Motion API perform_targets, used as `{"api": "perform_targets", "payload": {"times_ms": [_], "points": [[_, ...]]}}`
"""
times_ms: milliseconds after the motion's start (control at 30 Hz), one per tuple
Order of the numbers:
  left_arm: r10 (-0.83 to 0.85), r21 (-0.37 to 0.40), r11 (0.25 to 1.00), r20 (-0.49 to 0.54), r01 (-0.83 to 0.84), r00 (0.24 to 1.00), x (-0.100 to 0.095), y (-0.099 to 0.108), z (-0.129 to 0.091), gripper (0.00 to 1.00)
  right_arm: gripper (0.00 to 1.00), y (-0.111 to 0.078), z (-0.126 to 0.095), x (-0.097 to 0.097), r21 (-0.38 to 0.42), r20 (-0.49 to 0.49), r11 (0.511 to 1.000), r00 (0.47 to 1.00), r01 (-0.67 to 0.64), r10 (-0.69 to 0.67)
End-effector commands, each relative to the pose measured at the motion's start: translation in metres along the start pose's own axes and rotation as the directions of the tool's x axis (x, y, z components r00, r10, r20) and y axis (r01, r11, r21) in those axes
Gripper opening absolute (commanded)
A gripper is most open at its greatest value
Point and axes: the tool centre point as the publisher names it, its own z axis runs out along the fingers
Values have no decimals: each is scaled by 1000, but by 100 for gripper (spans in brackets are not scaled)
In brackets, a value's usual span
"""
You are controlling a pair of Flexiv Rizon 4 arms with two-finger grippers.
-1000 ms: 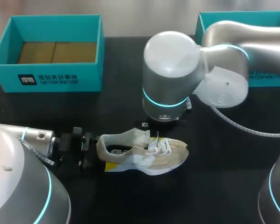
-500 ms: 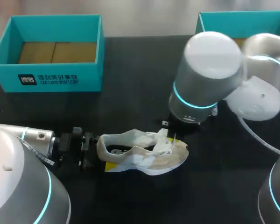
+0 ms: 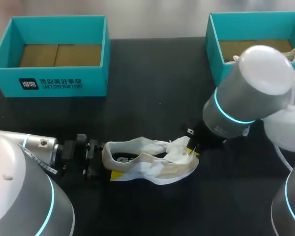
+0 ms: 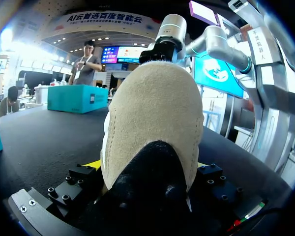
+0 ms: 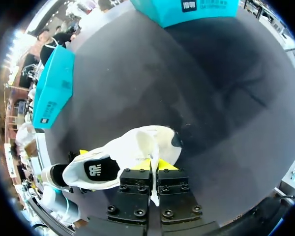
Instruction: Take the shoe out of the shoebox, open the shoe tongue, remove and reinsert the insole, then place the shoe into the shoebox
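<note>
The shoe [image 3: 148,166] lay on the bench [image 3: 152,93] between the two jaws, well apart from the shoebox [image 3: 59,81]. The left jaws were closed on its heel from two sides, apparently anchoring it. The right jaws, nearly together, pinched the tongue [image 3: 179,147], probably to draw it open and expose the insole.

Table [image 3: 147,73]: black matt top.

1. teal shoebox [image 3: 54,83]: open, lidless, standing at the far left corner. It has a printed panel on the near wall and a brown base inside.
2. second teal shoebox [image 3: 255,27]: open, standing at the far right corner, well apart from the first and partly hidden.
3. shoe [image 3: 150,164]: cream and white, towards the near edge and about midway along it. The toe points to the right edge. The sole appears to rest on the top, though the heel end is unclear.
</note>
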Motion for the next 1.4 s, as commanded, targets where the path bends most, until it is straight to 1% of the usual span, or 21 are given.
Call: {"api": "perform_targets", "payload": {"times_ms": [33,267,333,533,567,633,667,700,733,767,833,867,1067,1167,1233,1333,1400], "points": [[0,1,1000,1,0,1000,0,3,1,0,0,1,7,-11,-2,-114,999,992,-53,52],[0,1,1000,1,0,1000,0,3,1,0,0,7,16,-19,-2,-101,1000,995,-14,14],[0,1,1000,1,0,1000,0,3,1,0,0,8,18,-22,10,-93,1000,996,0,1],[0,1,1000,1,0,1000,0,3,1,0,1,10,20,-24,12,-91,999,995,50,-48],[0,1,1000,1,0,1000,0,3,1,0,20,10,20,-24,14,-88,998,995,55,-54],[0,1,1000,1,0,1000,0,3,1,0,42,10,22,-24,15,-89,998,994,59,-58],[0,1,1000,1,0,1000,0,3,1,0,47,9,23,-24,17,-89,998,994,60,-58],[0,1,1000,1,0,1000,0,3,1,0,50,9,24,-24,18,-88,998,994,61,-59],[0,1,1000,1,0,1000,0,3,1,0,60,9,24,-24,21,-86,998,995,60,-58],[0,1,1000,1,0,1000,0,3,1,0,64,9,24,-24,21,-85,998,995,60,-58],[0,1,1000,1,0,1000,0,3,1,0,64,8,24,-24,21,-76,998,996,58,-56],[0,1,1000,1,0,1000,0,3,1,0,65,8,22,-24,19,-72,998,996,58,-56],[0,1,1000,1,0,1000,0,3,1,0,68,9,7,-25,-16,-30,998,997,67,-68],[0,1,1000,1,0,1000,0,3,1,0,68,10,-5,-24,-39,2,996,997,79,-79],[0,1,1000,1,0,1000,0,3,1,0,65,10,-14,-23,-55,22,994,996,90,-89],[0,1,1000,1,0,1000,0,3,1,0,62,10,-30,-18,-84,54,989,992,122,-118],[0,1,1000,1,0,1000,0,3,1,0,63,10,-40,-14,-96,83,984,986,150,-142]]}}
